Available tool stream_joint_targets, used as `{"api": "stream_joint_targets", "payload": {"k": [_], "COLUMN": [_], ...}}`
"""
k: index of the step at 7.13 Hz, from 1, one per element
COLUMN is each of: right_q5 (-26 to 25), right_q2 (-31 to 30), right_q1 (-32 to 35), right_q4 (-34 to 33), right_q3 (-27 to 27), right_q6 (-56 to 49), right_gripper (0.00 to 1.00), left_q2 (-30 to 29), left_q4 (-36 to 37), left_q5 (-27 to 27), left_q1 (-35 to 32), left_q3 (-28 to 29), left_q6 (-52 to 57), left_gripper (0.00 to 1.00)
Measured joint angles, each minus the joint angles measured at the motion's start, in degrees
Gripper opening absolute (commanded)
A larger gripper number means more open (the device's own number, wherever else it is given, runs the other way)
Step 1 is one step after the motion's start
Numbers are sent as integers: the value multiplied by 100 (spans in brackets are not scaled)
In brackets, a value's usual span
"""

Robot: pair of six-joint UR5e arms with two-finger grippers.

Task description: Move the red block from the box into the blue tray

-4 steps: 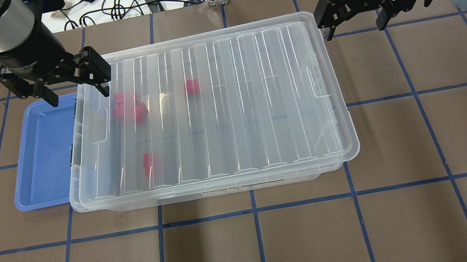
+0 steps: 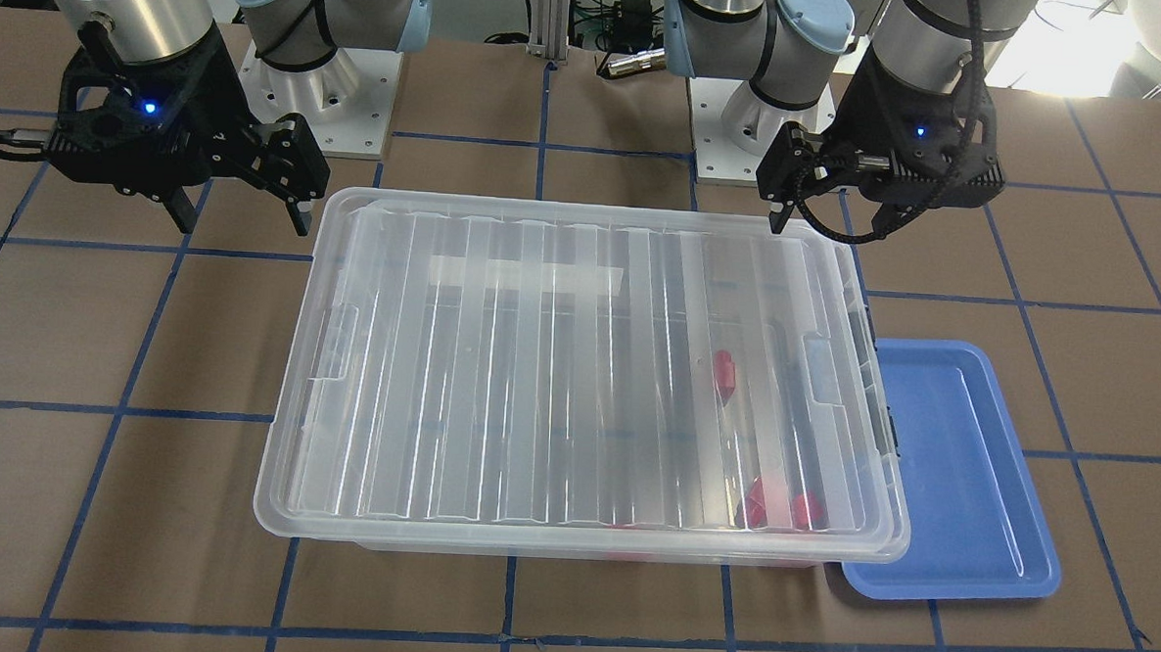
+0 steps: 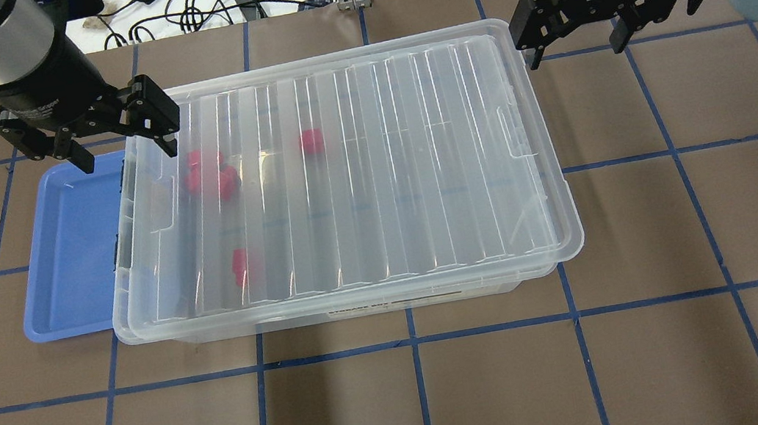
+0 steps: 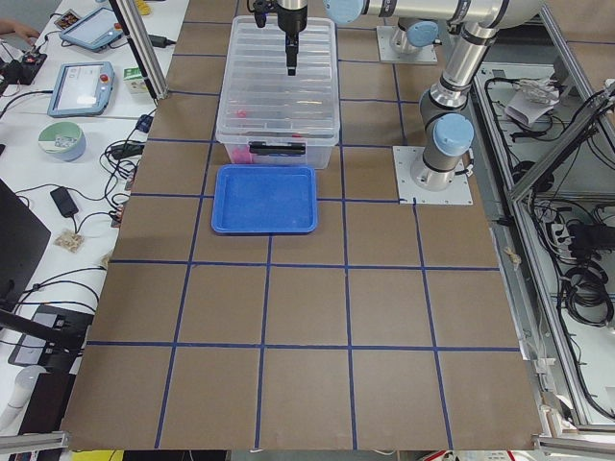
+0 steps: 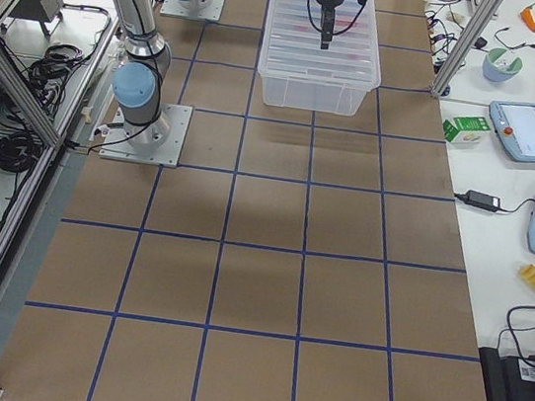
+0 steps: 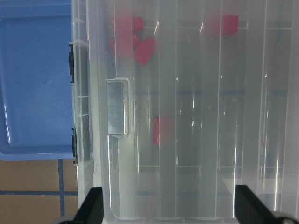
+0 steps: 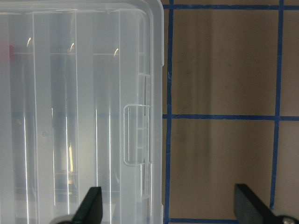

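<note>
Left claw (image 3: 126,153) wide, empty, over box (image 3: 276,323) corner beside blue tray (image 3: 69,248); right claw (image 3: 575,52) wide, empty, off opposite end. Red blocks (image 3: 312,141) inside, lid (image 3: 380,168) on. We catch lid ends evenly, lift level.

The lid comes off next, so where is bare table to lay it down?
Widest bare stretch: the table on the robot's side of the box. Also bare: past the box's right end, by the open right gripper. Crowded: the left end, where the blue tray lies beside the box, the open left gripper above.
</note>
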Motion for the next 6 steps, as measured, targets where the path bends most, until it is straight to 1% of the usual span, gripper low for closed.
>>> {"api": "stream_joint_targets", "payload": {"k": [2,3,6], "right_q5": [-14,-20,-32], "right_q2": [123,292,766], "right_q1": [-41,-57,-83], "right_q4": [-26,-194,-1354], "right_q3": [94,269,985], "right_q6": [-45,-65,-151], "right_gripper": [100,100,100], "left_q2": [1,-6,-6], "left_q4": [0,0,0], "left_q5": [4,11,36], "left_q1": [-2,-1,0], "left_q3": [-3,-6,-9], "left_q6": [0,0,0], "left_gripper": [100,100,100]}}
